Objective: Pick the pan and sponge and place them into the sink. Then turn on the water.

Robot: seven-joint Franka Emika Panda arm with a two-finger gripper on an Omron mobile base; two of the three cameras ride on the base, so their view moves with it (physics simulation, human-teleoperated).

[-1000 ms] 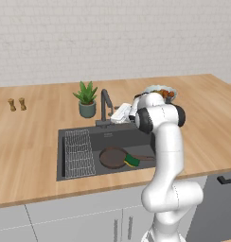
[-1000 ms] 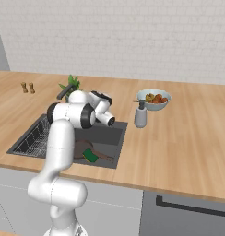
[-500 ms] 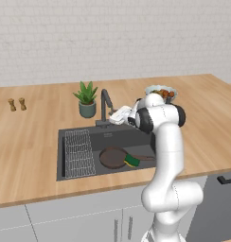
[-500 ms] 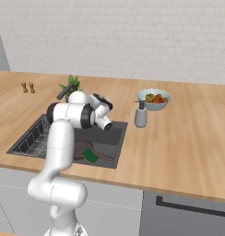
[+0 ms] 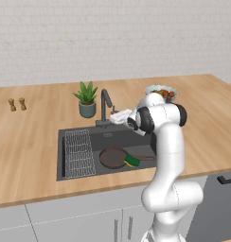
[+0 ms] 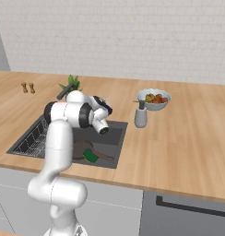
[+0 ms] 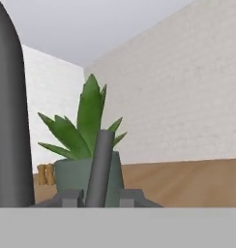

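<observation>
The dark pan [image 5: 112, 157] [image 6: 79, 150] lies flat in the sink [image 5: 118, 137] [image 6: 117, 137]. The yellow and green sponge [image 5: 132, 160] [image 6: 90, 155] rests at the pan's right edge, over its handle. My gripper [image 5: 116, 115] [image 7: 103, 196] hovers over the sink's back rim at the dark tap [image 5: 106, 101] [image 6: 63, 93]. In the hand view its fingertips [image 7: 71, 196] stand close on either side of the tap's slanted lever [image 7: 101, 164], not shut on it. The tap's spout [image 7: 11, 121] rises at the left. The water is out of view.
A potted plant [image 5: 86, 99] [image 7: 86, 131] stands just behind the tap. A wire rack [image 5: 79, 152] fills the sink's left part. A bowl of food [image 5: 160, 92] [image 6: 153, 98] and a soap dispenser [image 6: 140, 116] sit right of the sink. Two small shakers [image 5: 17, 104] stand far left.
The jaws have come in around the tap's lever. The arm has hardly moved, and the pan and sponge lie as before.
</observation>
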